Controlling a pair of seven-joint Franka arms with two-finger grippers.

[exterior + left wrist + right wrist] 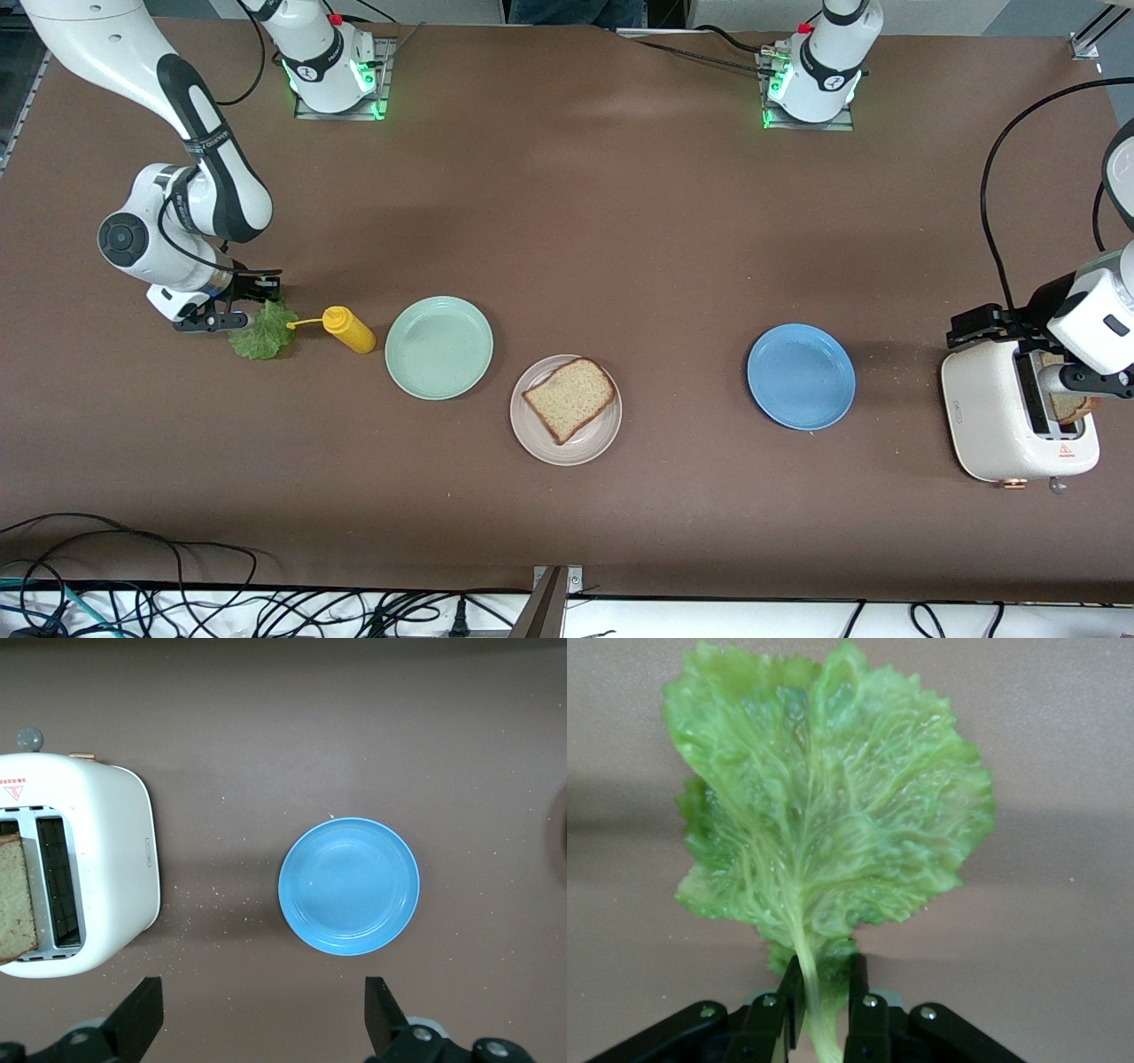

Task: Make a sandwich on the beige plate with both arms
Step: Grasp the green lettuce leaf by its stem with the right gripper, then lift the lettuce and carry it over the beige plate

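Observation:
A slice of brown bread point(570, 399) lies on the beige plate point(580, 449) near the table's middle. Toward the right arm's end, my right gripper point(241, 308) point(824, 979) is closing on the stem of the ruffled green lettuce leaf point(263, 332) point(824, 815), low at the table surface. My left gripper point(1036, 354) point(264, 992) hangs open and holds nothing, over the white toaster point(983, 416) point(106, 859) at the left arm's end. A second bread slice point(1067, 403) point(18, 899) stands in a toaster slot.
A yellow squeeze bottle point(348, 328) lies beside the lettuce, then a mint green plate point(438, 347). A blue plate point(801, 377) point(349, 886) sits between the beige plate and the toaster. Crumbs dot the table near the toaster. Cables run along the table's front edge.

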